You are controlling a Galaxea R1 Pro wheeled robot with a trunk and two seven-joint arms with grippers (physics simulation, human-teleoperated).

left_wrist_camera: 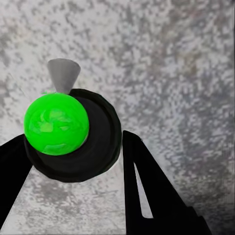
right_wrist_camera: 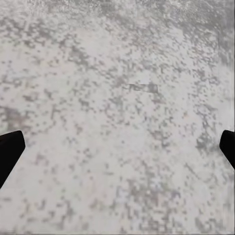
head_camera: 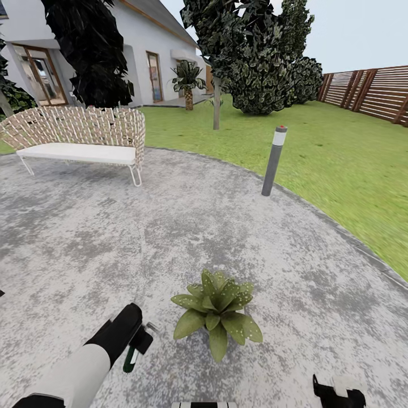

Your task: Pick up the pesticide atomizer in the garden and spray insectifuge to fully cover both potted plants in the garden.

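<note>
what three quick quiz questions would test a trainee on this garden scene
1. True or false: the left pincer holds the pesticide atomizer.
2. Which lies nearest the potted plant? A) the bench B) the bollard light C) the fence
3. Fill in: the right pincer hangs open over the bare stone ____.

Key: 1 true; 2 B; 3 patio.
</note>
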